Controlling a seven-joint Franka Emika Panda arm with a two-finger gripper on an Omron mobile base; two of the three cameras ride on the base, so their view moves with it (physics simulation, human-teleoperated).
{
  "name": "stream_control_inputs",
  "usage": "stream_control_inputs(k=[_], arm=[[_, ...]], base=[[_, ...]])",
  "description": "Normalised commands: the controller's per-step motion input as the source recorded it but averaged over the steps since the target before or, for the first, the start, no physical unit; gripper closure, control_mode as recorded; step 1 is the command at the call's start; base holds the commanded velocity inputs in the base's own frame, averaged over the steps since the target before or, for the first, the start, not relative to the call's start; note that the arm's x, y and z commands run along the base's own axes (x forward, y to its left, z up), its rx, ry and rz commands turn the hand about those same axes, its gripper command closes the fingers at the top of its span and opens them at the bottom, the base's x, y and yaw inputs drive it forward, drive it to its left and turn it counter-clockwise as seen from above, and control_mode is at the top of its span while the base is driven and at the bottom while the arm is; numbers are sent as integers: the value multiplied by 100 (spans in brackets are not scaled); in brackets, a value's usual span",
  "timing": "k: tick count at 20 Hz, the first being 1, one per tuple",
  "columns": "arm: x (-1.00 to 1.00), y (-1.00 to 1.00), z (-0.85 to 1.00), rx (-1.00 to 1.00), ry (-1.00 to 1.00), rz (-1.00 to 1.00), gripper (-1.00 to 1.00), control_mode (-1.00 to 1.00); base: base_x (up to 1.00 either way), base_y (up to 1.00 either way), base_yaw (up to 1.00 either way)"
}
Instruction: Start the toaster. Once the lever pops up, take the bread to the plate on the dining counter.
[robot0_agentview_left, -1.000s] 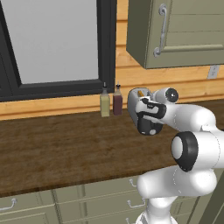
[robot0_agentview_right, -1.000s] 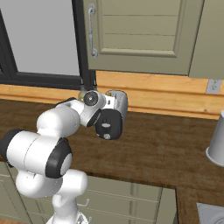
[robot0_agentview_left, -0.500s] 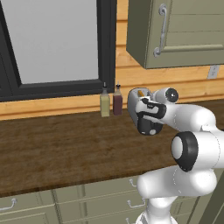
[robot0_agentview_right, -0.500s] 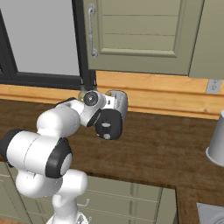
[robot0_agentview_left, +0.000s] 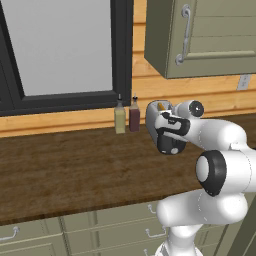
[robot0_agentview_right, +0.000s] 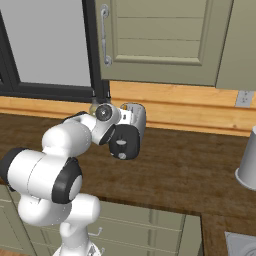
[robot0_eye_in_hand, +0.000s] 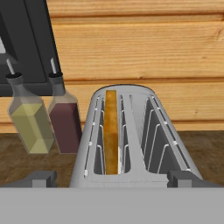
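The fingers (robot0_eye_in_hand: 37, 178) stand wide apart at the lower corners of the hand view, holding nothing. Between them, at centre frame, sits the toaster (robot0_eye_in_hand: 131, 144), the bread (robot0_eye_in_hand: 111, 131) upright in its left slot. Two bottles (robot0_eye_in_hand: 46, 118) stand left.

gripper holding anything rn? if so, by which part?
Nothing is held. The gripper is open, its fingertips apart at either side of the toaster. The bread sits untouched in the toaster's left slot.
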Motion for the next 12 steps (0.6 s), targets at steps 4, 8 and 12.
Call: stream_control_inputs(k=[4, 8, 12], arm=[[0, 0, 0, 0, 0, 0, -100, -100], [0, 0, 0, 0, 0, 0, -100, -100], [0, 0, 0, 0, 0, 0, -100, -100]], base=[[0, 0, 0], [0, 0, 0], [0, 0, 0]])
